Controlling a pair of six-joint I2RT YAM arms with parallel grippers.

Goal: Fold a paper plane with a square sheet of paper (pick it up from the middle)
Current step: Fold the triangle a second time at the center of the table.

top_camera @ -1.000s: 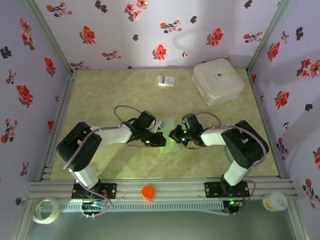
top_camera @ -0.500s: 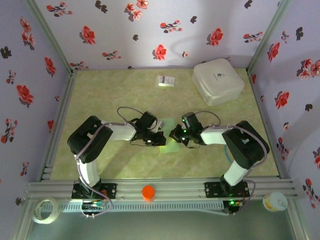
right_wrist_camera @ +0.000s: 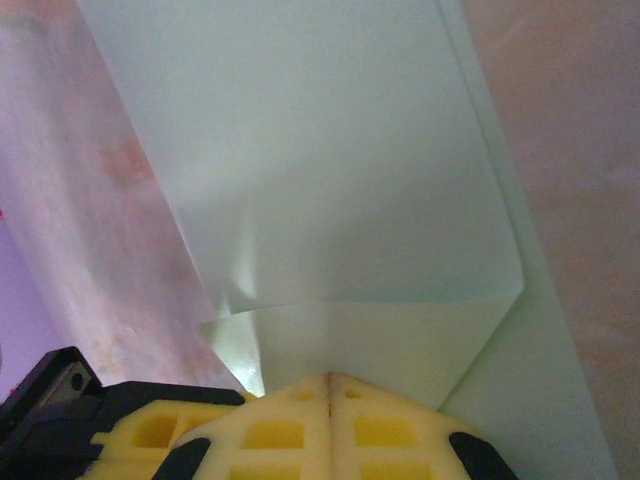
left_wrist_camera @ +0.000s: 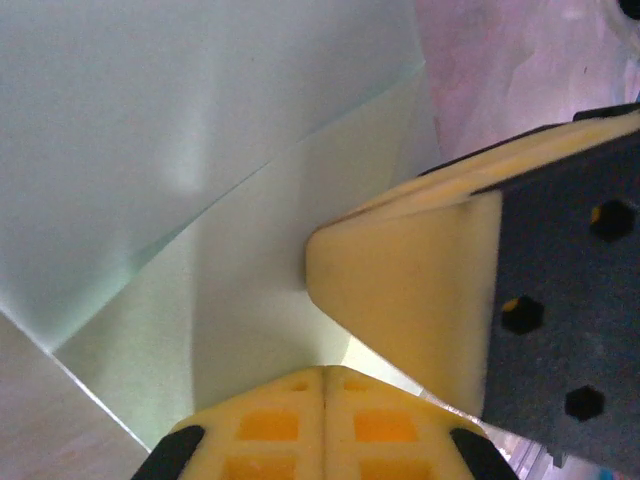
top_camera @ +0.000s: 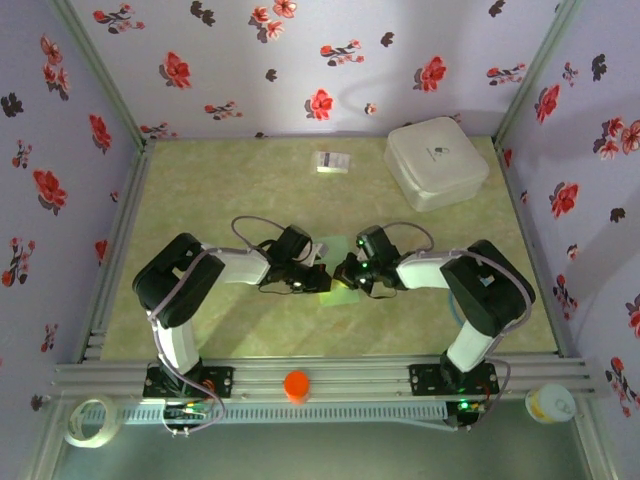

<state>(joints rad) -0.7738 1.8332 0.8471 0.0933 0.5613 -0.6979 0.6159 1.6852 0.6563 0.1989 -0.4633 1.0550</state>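
Setup's basically a little booth: three lilac walls papered with red and dark flower prints point(top_camera: 300, 60), with grey metal corner posts point(top_camera: 100, 72) running down to the table. The tabletop is a yellowish-green marbled surface point(top_camera: 220, 180), with silver aluminium rails point(top_camera: 340, 375) along the near edge and a dull grey-green floor strip point(top_camera: 330, 455) below that. Lighting's soft, brightest along the foot of the back wall.

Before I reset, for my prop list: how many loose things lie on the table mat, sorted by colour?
White: 2 (box, card)
Pale green: 1 (paper)
Blue: 1 (ring)
Total: 4
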